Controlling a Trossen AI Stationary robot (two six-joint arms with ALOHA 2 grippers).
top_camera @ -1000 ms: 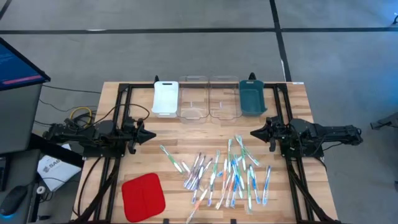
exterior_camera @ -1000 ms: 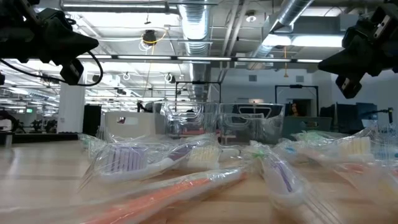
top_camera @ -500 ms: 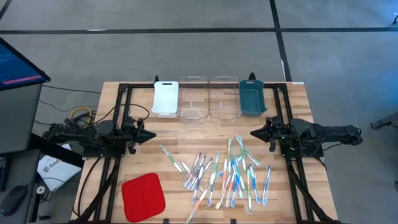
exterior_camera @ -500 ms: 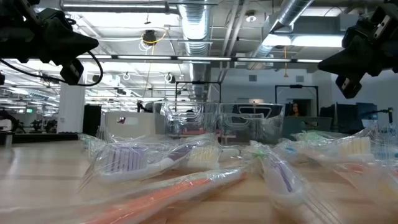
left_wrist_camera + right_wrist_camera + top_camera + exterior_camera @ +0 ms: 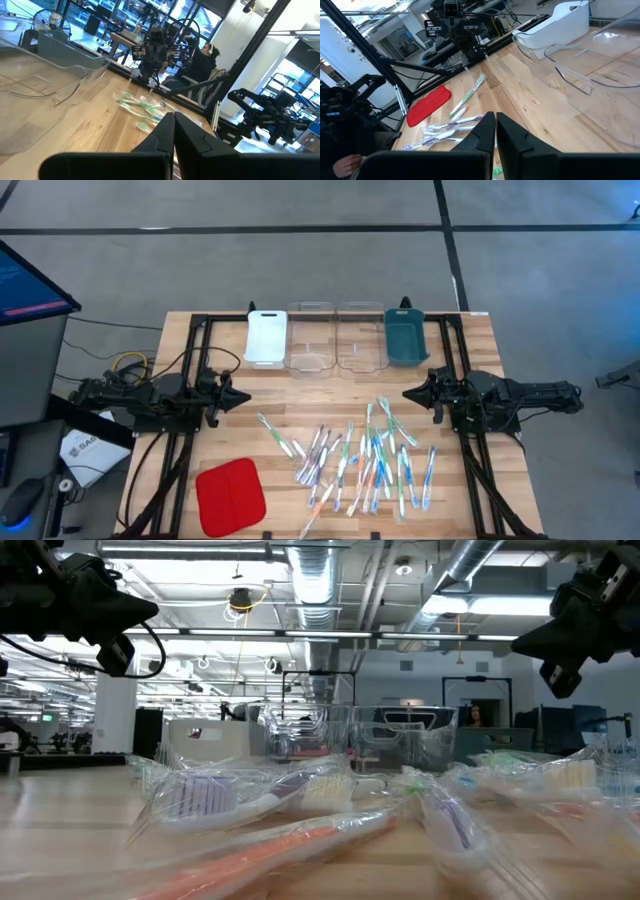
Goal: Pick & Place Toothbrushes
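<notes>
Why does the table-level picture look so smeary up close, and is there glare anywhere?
Low view: the toothbrushes lie right against the lens, so the nearest are soft, shiny streaks, while the clear trays behind look crisper; bright ceiling lights wash out the top. High view: even light, sharp all over, hardly any shadows on the table. Left wrist view: bright windows behind.

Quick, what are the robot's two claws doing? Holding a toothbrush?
Left gripper: shut, holding nothing, off to the left of the toothbrushes.
Right gripper: shut, holding nothing, up above the pile's right side.
</notes>
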